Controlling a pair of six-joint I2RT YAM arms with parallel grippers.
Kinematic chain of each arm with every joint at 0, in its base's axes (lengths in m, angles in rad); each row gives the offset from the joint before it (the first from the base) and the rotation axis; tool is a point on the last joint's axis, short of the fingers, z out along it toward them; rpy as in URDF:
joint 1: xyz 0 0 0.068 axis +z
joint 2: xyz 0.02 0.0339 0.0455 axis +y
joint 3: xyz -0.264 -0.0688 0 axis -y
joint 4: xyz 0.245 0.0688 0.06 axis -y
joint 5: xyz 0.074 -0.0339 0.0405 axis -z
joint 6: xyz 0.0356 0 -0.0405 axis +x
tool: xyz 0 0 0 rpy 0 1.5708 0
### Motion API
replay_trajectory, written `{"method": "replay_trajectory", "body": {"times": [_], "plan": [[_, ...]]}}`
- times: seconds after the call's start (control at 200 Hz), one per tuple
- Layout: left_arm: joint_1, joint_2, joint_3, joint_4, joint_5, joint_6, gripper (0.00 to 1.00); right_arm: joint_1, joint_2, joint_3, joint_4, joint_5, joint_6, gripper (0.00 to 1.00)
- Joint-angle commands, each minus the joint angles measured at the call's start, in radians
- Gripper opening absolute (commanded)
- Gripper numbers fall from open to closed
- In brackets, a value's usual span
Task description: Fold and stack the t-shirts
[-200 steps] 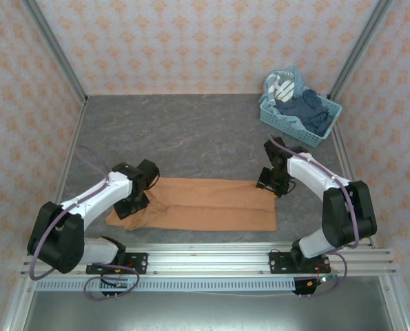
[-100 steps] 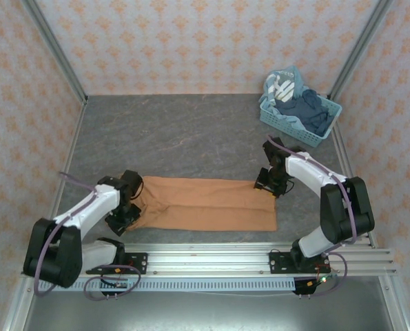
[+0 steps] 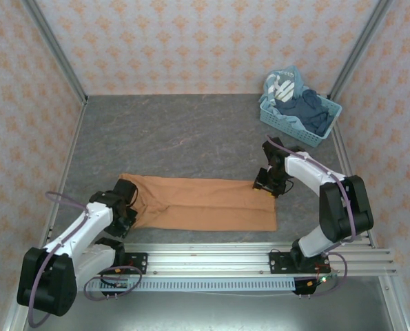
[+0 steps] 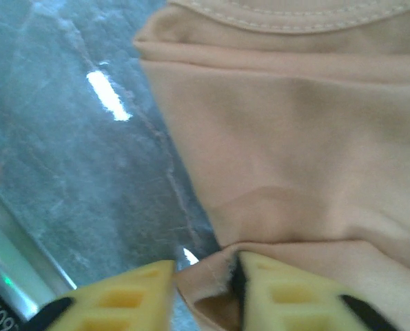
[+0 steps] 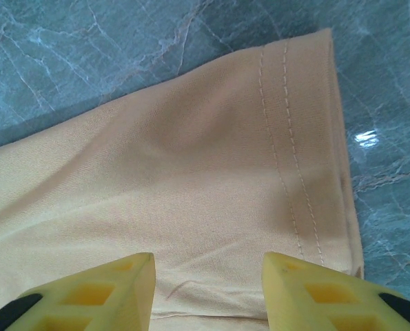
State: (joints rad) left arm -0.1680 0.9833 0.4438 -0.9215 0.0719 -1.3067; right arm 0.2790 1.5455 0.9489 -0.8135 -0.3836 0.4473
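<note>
An orange-brown t-shirt (image 3: 205, 203) lies folded into a long strip across the near part of the table. My left gripper (image 3: 127, 205) is at the strip's left end. In the left wrist view the gripper (image 4: 205, 293) is closing on a bunched fold of the t-shirt (image 4: 294, 138), just above the table. My right gripper (image 3: 265, 182) rests at the strip's far right corner. Seen from the right wrist, the gripper (image 5: 208, 279) is open, its fingers standing either side of flat cloth (image 5: 191, 158) near the double-stitched hem (image 5: 287, 152).
A light blue lattice basket (image 3: 282, 121) holding blue and white garments stands at the back right corner. Grey marbled tabletop (image 3: 184, 134) stretches behind the shirt. A metal rail (image 3: 211, 261) runs along the near edge, and patterned walls enclose the table.
My left gripper has come down and toward the near edge, and is closing on the shirt's left end. The right gripper has barely moved.
</note>
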Motion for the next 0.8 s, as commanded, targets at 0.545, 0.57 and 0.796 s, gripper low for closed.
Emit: {"method": "replay_trajectory", "body": {"times": [0.545, 0.57, 0.796], "plan": [[-0.29, -0.124, 0.294, -0.118, 0.016, -0.073, 0.0, 0.004, 0.055, 0.029, 0.019, 0.005, 0.004, 0.45], [-0.322, -0.106, 0.312, -0.117, 0.013, -0.076, 0.0, 0.004, 0.057, 0.031, 0.02, 0.004, 0.004, 0.45], [-0.499, 0.029, 0.406, -0.081, -0.018, -0.081, 0.0, 0.004, 0.061, 0.042, 0.013, 0.008, 0.001, 0.45]]}}
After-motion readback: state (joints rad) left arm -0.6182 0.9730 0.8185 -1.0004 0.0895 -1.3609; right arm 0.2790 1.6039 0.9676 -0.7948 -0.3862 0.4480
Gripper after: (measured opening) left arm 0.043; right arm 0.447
